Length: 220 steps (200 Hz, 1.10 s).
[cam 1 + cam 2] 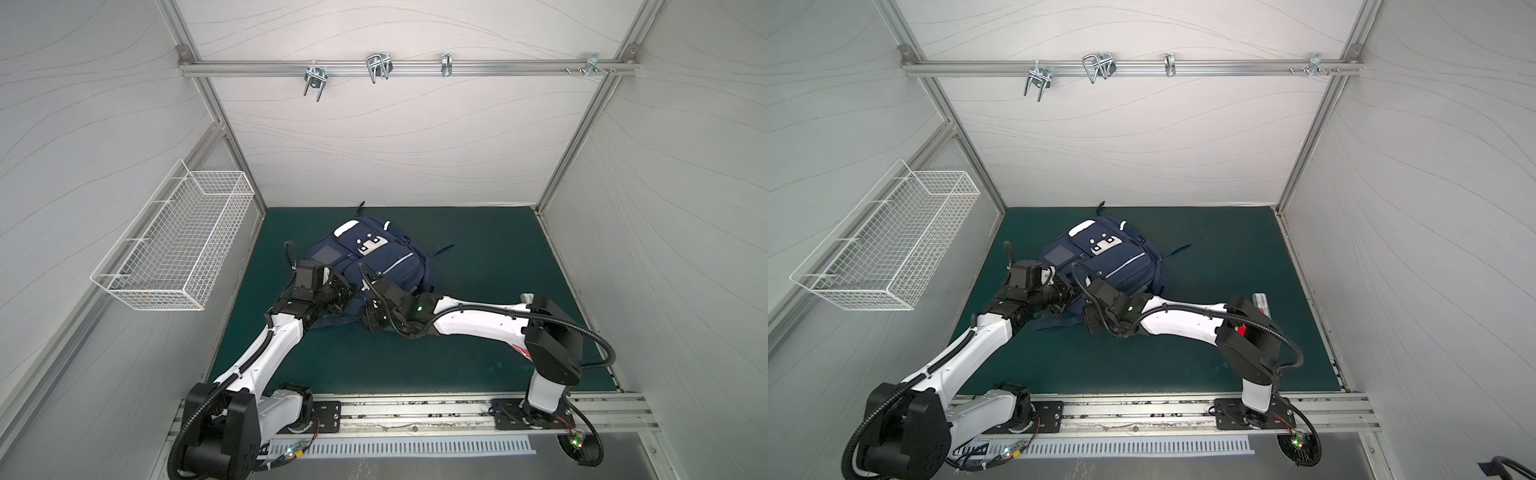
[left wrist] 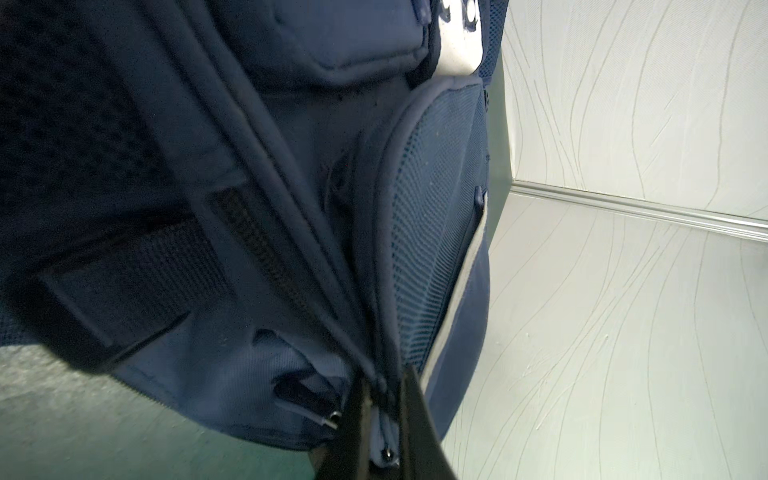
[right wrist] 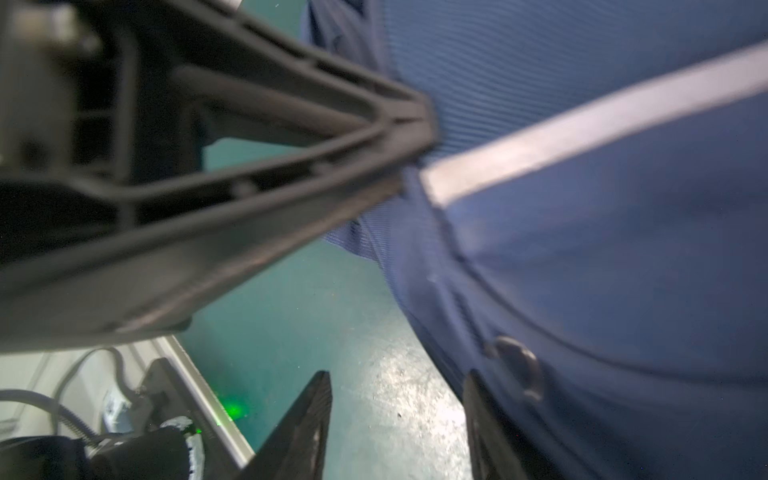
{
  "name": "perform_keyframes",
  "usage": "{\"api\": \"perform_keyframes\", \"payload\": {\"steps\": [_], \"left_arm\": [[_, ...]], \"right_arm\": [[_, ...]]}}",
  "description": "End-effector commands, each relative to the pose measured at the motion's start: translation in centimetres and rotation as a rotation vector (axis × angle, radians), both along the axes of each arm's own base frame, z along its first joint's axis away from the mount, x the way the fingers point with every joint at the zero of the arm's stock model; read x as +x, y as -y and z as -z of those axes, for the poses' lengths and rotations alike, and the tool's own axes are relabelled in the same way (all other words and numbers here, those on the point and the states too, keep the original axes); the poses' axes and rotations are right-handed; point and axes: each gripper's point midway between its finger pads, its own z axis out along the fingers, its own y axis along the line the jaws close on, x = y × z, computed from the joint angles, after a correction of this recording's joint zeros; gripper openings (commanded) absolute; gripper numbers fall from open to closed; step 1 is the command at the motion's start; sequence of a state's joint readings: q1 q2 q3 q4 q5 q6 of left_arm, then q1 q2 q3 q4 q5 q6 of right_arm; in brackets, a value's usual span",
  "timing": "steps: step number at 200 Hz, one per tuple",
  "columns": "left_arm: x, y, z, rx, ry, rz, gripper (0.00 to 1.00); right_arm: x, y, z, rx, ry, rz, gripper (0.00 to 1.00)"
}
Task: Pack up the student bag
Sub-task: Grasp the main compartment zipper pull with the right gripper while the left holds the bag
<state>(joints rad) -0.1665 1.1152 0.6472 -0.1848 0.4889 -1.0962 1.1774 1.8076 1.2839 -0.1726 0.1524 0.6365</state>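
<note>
Seemingly unzipping: left gripper (image 2: 386, 386) pinches the navy-blue fabric backpack (image 1: 374, 257) mid-frame, right gripper (image 3: 397, 382) gapes empty. Next we must seize the zip pull (image 3: 515, 365).

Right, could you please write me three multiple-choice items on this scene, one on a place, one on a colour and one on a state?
1. Where does the white wire basket hang?
A) on the left-hand wall
B) on the rear wall
C) from the ceiling

2. What colour is the mat under the student bag?
A) red
B) dark green
C) yellow

3. How is the left gripper?
A) wide open, high above the bag
B) shut on the bag's fabric
C) holding a bottle

Answers:
1 A, it is fixed to the side wall, clear of the mat.
2 B, bare green shows all around the bag.
3 B, the left wrist view shows its fingers pinched together on navy fabric beside the zip.
</note>
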Motion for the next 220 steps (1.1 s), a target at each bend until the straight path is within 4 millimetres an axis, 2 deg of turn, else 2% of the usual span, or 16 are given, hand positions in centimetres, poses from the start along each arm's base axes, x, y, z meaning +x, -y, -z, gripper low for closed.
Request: {"api": "perform_keyframes", "payload": {"steps": [1, 29, 79, 144, 165, 206, 220], "left_arm": [[0.8, 2.0, -4.6, -0.06, 0.133, 0.088, 0.0], [0.5, 2.5, -4.2, -0.054, 0.121, 0.112, 0.0], [0.1, 3.1, -3.6, -0.056, 0.104, 0.133, 0.0], [-0.4, 3.2, -2.7, -0.041, 0.084, 0.144, 0.0], [-0.4, 3.2, -2.5, -0.04, 0.082, 0.145, 0.0], [-0.2, 3.1, -2.1, -0.032, 0.077, 0.138, 0.0], [-0.2, 2.9, -1.6, -0.013, 0.061, 0.128, 0.0]], "right_arm": [[1.9, 0.1, 0.5, -0.043, 0.076, 0.055, 0.56], [3.5, 0.6, 1.4, -0.114, 0.155, 0.117, 0.57], [5.3, 0.6, 1.7, -0.161, 0.23, 0.173, 0.56], [6.7, 1.9, 1.8, -0.257, 0.273, 0.263, 0.43], [7.0, 2.4, 1.5, -0.288, 0.283, 0.282, 0.36], [6.8, 3.5, 1.1, -0.309, 0.286, 0.294, 0.15], [6.5, 4.0, 0.9, -0.303, 0.28, 0.292, 0.04]]}}
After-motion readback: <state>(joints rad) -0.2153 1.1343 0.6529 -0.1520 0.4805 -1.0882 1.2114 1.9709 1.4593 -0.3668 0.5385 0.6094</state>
